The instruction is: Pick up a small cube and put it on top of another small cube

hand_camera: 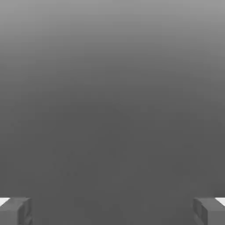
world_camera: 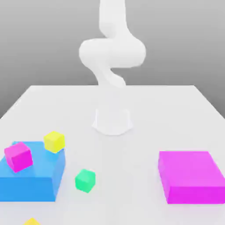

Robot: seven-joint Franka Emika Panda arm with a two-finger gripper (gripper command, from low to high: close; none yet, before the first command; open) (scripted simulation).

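The small green cube (world_camera: 85, 180) lies on the white table (world_camera: 132, 101), toward the exterior view's left, just beside the blue block (world_camera: 30, 182). Nothing touches it. The white arm (world_camera: 112, 52) is folded up high above its round base (world_camera: 112, 121), far behind the cube. In the hand view my gripper (hand_camera: 112, 213) is open: its two grey fingertips (hand_camera: 15, 211) stand wide apart with nothing between them, facing plain grey background.
A small magenta cube (world_camera: 19, 156) rests tilted on the blue block. A small yellow cube (world_camera: 54, 141) sits at that block's far corner. Another yellow piece (world_camera: 31, 221) pokes up at the front edge. A large magenta block (world_camera: 190, 176) lies on the exterior view's right.
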